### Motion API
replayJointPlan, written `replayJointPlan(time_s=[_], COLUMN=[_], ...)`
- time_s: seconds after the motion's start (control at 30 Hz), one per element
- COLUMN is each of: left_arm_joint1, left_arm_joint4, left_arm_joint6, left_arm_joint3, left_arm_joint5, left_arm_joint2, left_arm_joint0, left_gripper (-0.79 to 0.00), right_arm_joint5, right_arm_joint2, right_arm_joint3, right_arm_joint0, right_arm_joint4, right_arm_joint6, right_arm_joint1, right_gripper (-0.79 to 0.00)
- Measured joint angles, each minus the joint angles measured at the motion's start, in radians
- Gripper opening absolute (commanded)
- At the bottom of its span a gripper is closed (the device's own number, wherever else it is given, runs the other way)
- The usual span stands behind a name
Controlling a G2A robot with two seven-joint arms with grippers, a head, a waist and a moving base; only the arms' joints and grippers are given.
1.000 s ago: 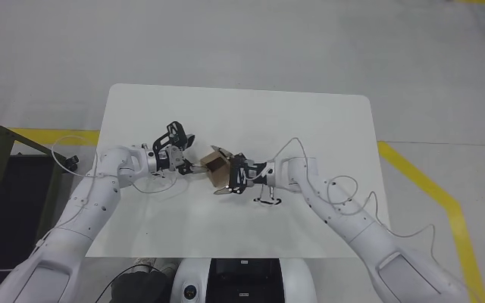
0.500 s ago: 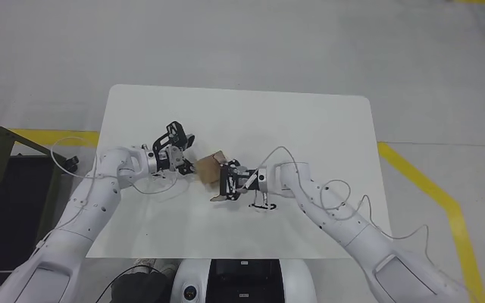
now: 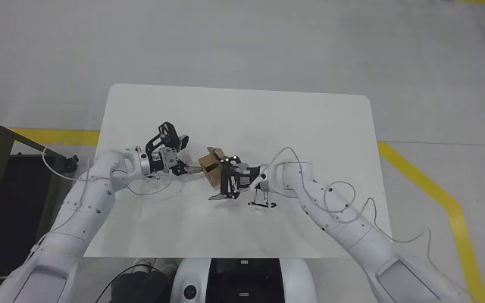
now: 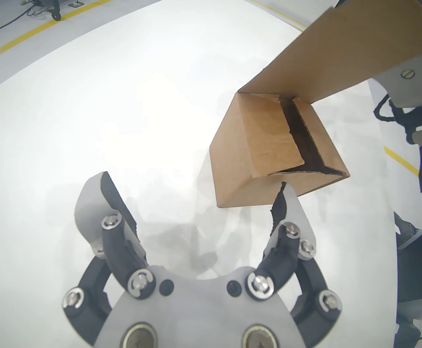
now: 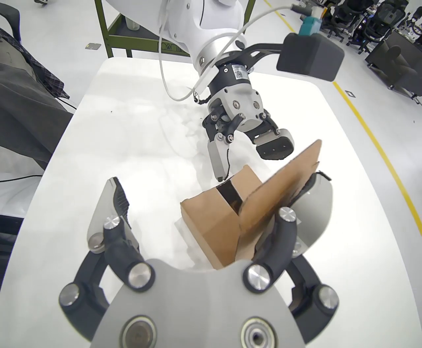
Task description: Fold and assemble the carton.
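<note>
Here, the carton (image 3: 214, 164) sits centrally on the surface (image 3: 303, 121), far from every edge. The left gripper (image 4: 194, 179) and right gripper (image 5: 216, 178) flank it, both spread wide. Its interior is too dark to make out.

A white desk (image 3: 303, 121) with rounded corners stands on a smooth pale grey floor (image 3: 227, 38). Yellow tape lines (image 3: 420, 178) run along the floor on either side of the desk, and the one on the right bends at an angle. A dark rack with a green frame (image 3: 23, 182) stands on the floor just beside the desk's left edge. A thin black cable (image 5: 16, 178) trails over the floor near it. In the room beyond are several black office chairs (image 5: 359, 16) and a dark armchair (image 5: 395, 62), well apart from the desk.
</note>
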Motion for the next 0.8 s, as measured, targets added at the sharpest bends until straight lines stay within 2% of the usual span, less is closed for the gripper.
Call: replayJointPlan(time_s=[0.2,0.3,0.33,0.43,0.57,0.8], left_arm_joint1=[0.011,0.014,0.014,0.011,0.009,0.008], left_arm_joint4=[-0.04,-0.048,-0.049,-0.053,-0.056,-0.057], left_arm_joint6=[0.003,-0.005,-0.01,-0.021,-0.031,-0.035], left_arm_joint3=[0.001,-0.007,-0.01,-0.012,-0.01,-0.007], left_arm_joint5=[-0.019,-0.018,-0.017,-0.009,-0.004,-0.005], left_arm_joint2=[-0.046,-0.054,-0.054,-0.047,-0.04,-0.042], left_arm_joint0=[0.017,0.025,0.027,0.027,0.022,0.018], left_gripper=[0.0,0.0,0.0,0.0,0.0,0.0], right_arm_joint5=[-0.024,-0.026,-0.025,-0.022,-0.023,-0.016], right_arm_joint2=[0.015,0.02,0.023,0.028,0.027,0.009], right_arm_joint3=[-0.054,-0.088,-0.1,-0.126,-0.144,-0.131], right_arm_joint0=[-0.022,-0.035,-0.041,-0.056,-0.071,-0.068], right_arm_joint4=[0.002,-0.001,-0.001,-0.003,-0.001,0.022], right_arm_joint6=[0.004,0.003,0.001,0.004,0.022,0.077], right_arm_joint1=[0.01,0.014,0.016,0.021,0.023,0.014], right_gripper=[-0.049,-0.102,-0.132,-0.403,-0.505,-0.576])
